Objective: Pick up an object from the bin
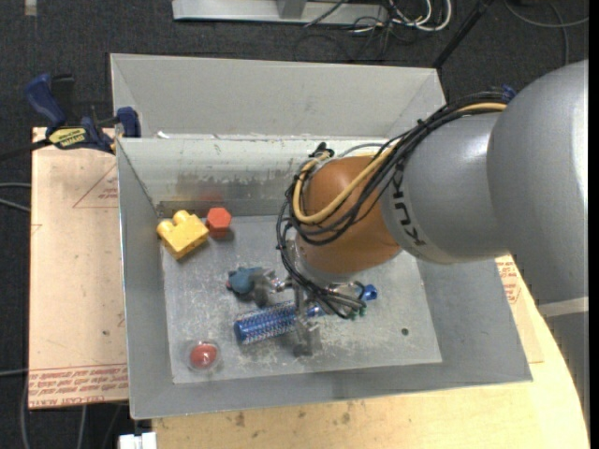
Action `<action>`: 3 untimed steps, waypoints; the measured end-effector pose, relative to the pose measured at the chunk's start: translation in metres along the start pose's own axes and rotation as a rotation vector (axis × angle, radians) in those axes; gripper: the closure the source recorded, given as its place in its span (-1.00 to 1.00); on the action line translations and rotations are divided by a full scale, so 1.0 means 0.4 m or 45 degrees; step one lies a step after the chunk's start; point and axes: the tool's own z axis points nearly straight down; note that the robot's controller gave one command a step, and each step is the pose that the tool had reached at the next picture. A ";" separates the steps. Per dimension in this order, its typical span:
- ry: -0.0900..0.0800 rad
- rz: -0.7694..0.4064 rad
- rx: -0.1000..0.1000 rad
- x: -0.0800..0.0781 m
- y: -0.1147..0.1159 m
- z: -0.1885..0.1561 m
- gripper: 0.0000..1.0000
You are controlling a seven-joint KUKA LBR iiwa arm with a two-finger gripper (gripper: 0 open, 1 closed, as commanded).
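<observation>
Grey arm (487,185) bends down over blue brush (265,325).

I see the bin (398,337) carrying a yellow block (183,232), an orange block (218,219) just beside it, a blue lump (245,280), a blue brush (263,325) and a red ball (203,354).

2 blks (182,233) (218,219); brush (263,325), ball (202,354), lump (246,280) x1

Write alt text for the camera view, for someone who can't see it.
The robot's gripper is down in a grey metal bin, beside a blue studded bar. A yellow block, a small orange block and a red ball lie farther left.
</observation>
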 end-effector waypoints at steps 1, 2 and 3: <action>-0.001 0.004 -0.002 -0.001 0.001 0.000 -1.00; -0.001 0.004 -0.003 0.000 0.001 0.002 1.00; -0.011 0.007 0.005 -0.006 0.001 -0.300 1.00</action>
